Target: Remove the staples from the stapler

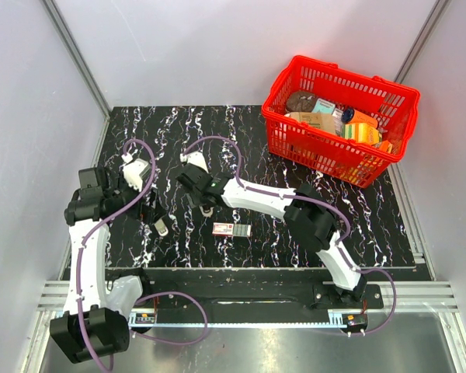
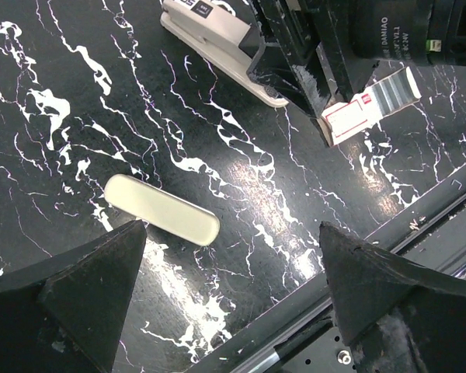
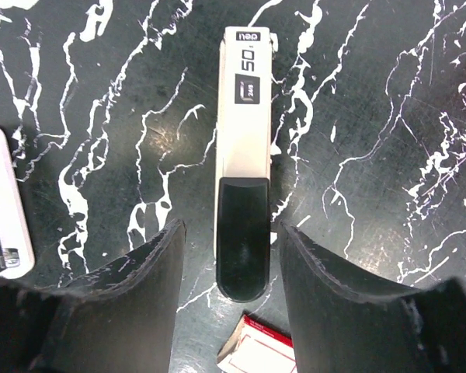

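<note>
Where stapler [image 3: 243,155] lies, box [image 3: 258,347] (red-white) sits near.

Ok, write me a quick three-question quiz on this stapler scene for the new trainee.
1. Which gripper has its fingers on either side of the stapler? A) left B) right
2. True or false: the staple box lies inside the red basket.
3. Fill in: the left gripper hovers over the table with its jaws ____.

Key
1. B: the right gripper straddles it, jaws apart, with a gap showing on each side.
2. False: the staple box lies on the table near the stapler, outside the red basket.
3. Open, with nothing between them.
</note>
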Tool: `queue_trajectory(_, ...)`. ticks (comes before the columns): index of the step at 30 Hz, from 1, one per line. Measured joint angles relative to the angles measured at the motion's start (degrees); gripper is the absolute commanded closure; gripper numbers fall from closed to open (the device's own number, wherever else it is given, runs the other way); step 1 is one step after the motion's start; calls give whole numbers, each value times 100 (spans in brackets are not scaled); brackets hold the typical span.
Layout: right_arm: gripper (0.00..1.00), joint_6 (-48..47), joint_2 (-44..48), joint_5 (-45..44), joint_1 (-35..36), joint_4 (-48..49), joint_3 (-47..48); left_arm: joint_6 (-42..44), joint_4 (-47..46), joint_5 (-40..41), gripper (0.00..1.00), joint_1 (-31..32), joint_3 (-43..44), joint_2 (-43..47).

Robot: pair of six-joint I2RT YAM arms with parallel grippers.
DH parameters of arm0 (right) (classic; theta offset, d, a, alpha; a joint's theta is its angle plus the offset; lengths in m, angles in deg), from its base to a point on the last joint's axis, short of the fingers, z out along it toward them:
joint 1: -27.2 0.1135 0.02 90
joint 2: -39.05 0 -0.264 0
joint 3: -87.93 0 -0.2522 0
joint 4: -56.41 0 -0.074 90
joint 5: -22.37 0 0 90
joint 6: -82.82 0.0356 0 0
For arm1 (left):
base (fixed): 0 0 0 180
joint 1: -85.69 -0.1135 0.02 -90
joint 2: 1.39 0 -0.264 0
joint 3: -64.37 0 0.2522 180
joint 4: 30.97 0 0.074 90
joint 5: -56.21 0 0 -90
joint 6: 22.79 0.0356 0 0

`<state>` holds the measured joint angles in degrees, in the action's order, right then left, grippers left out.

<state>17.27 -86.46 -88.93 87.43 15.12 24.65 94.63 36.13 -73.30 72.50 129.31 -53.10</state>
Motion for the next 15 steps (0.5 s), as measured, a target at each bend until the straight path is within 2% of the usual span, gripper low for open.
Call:
queue_trajectory(4,46,-39,-61,-26,0,-160,28,114,81,74,1,44,7,-179)
queue_trajectory(7,51,-74,-273,-22,0,-256,249,179,105,103,1,66,7,-225)
queue_trajectory(10,62,-118,-435,-15,-4,-286,354,249,105,129,1,122,4,-214)
queue_trajectory(15,88,-103,-487,68,-48,-330,374,234,42,313,1,367,-20,-232)
